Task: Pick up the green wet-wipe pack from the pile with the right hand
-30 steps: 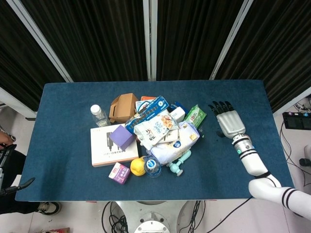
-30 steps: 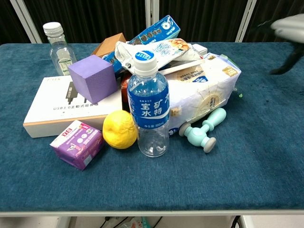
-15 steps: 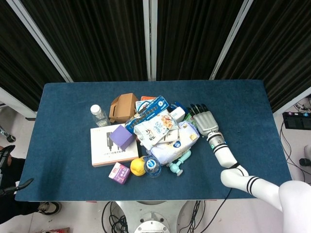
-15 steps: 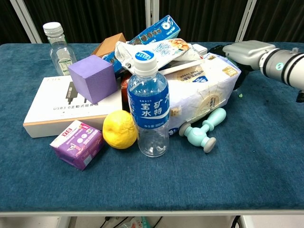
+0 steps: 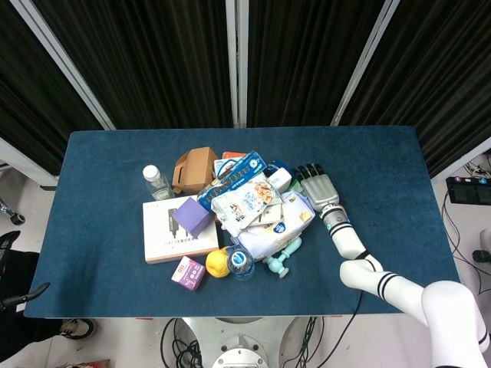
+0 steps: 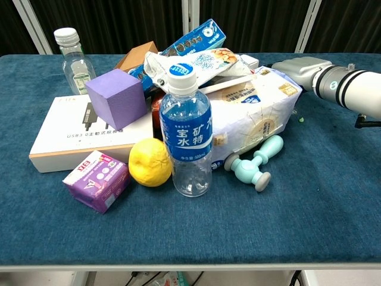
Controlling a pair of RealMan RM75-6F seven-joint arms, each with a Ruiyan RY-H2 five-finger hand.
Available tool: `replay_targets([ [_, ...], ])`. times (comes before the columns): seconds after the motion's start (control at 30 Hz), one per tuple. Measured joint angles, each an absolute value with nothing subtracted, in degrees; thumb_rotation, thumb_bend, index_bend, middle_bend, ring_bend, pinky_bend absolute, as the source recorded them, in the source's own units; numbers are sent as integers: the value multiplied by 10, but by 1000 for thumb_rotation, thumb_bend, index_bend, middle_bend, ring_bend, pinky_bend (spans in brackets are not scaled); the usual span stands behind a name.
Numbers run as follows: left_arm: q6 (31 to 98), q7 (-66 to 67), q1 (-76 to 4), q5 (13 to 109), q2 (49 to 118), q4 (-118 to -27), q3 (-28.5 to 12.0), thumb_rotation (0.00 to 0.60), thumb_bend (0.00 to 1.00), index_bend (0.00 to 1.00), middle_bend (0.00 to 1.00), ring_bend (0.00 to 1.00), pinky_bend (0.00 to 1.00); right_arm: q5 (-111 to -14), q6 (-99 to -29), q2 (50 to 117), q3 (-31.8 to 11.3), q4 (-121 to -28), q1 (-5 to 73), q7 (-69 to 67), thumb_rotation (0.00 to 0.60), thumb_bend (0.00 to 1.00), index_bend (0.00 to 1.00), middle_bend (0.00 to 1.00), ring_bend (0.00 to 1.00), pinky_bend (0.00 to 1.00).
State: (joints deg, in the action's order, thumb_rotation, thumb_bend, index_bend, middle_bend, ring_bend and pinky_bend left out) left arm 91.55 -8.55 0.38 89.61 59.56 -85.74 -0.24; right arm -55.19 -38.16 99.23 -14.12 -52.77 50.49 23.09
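Blue felt table (image 5: 100, 230) under a heaped pile — the right hand (image 5: 317, 186), flat with fingers outstretched, covers the green wet-wipe pack (image 5: 295, 185) at the pile's right edge, so curl slowly around that pack alone — not the white tissue pack (image 6: 253, 116) beside it.

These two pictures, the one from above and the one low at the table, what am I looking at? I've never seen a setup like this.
Both come from cameras on one robot: the head view looks down on the table, the chest view looks across it from low in front. The white arm ends in a grey robot hand, its right one, lying palm down at the pile's right edge, where a green pack should be; the hand hides it, so a grip can't be confirmed. The pile holds a water bottle, lemon, purple cube, white box and snack packets. The left hand shows at the far left edge of the head view.
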Motion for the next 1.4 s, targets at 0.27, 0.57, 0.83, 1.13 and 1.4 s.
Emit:
replay_targets([
  [0.27, 911, -85, 2, 894, 597, -857, -4, 289, 60, 87, 108, 144, 255, -529, -377, 990, -137, -528, 510, 246, 600, 219, 345, 353, 230, 264],
  [0.57, 909, -86, 0, 894, 597, -856, -5, 290, 60, 87, 108, 144, 255, -525, -400, 983, -131, -536, 502, 247, 600, 321, 610, 543, 447, 589],
  [0.83, 910, -84, 0, 895, 595, -860, -5, 295, 60, 87, 108, 144, 255, -551, -435, 963, -132, -562, 491, 226, 600, 373, 745, 645, 545, 691],
  [1.13, 909, -82, -1, 895, 596, -861, -6, 288, 59, 87, 108, 144, 254, -590, -486, 916, -138, -633, 474, 199, 600, 387, 764, 658, 556, 704],
  [1.4, 914, -82, 1, 895, 597, -862, -7, 288, 59, 87, 108, 144, 255, -633, -554, 849, -174, -777, 471, 183, 600, 398, 779, 664, 567, 714],
])
